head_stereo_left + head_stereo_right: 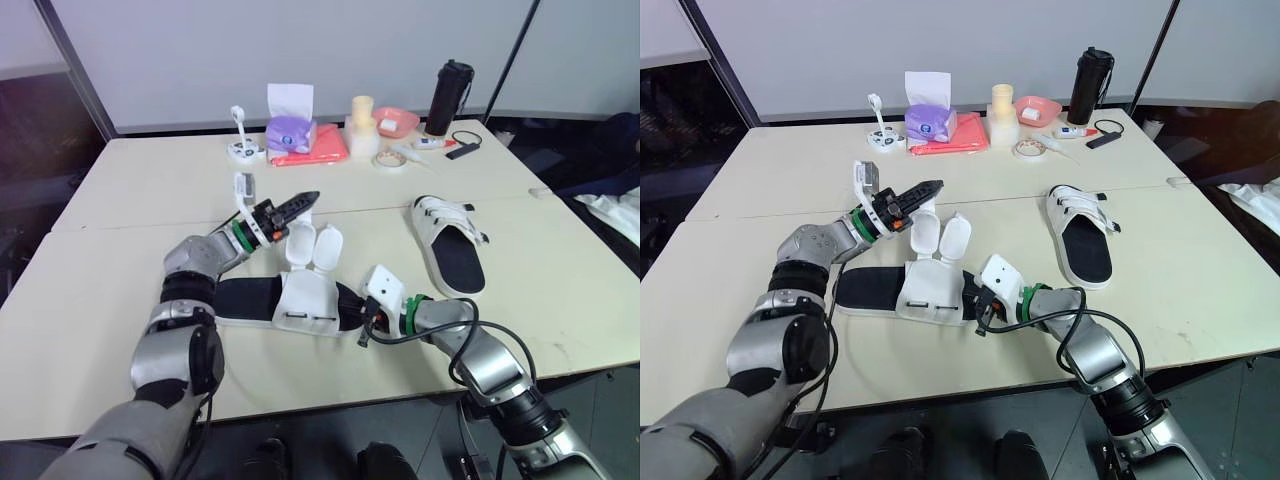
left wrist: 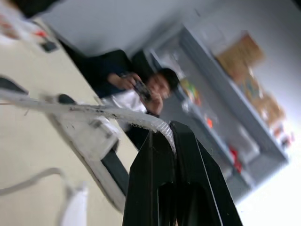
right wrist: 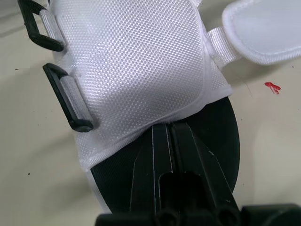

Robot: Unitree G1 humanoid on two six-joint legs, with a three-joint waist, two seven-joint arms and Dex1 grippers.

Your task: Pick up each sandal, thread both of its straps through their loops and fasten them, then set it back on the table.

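Strap held on the far side of the sandal, loops on its near side

Nearest me, the right gripper (image 3: pixel 168 127) sits at the right end of the sandal (image 1: pixel 305 298), fingers together with their tip against the hem of the white upper; I cannot tell whether they pinch any fabric. The sandal lies on the table with its long axis running left to right in front of the robot. Its 2 black loops (image 3: pixel 70 101) are on the upper's near edge. Beyond the sandal the left gripper (image 1: pixel 306 199) hangs above the table, clamped on the tip of 1 strap (image 2: pixel 84 110). I judge that strap has to come back across the upper, toward the robot, to reach a loop. The 2nd sandal (image 1: pixel 450 255) lies well off to the sandal's far right.
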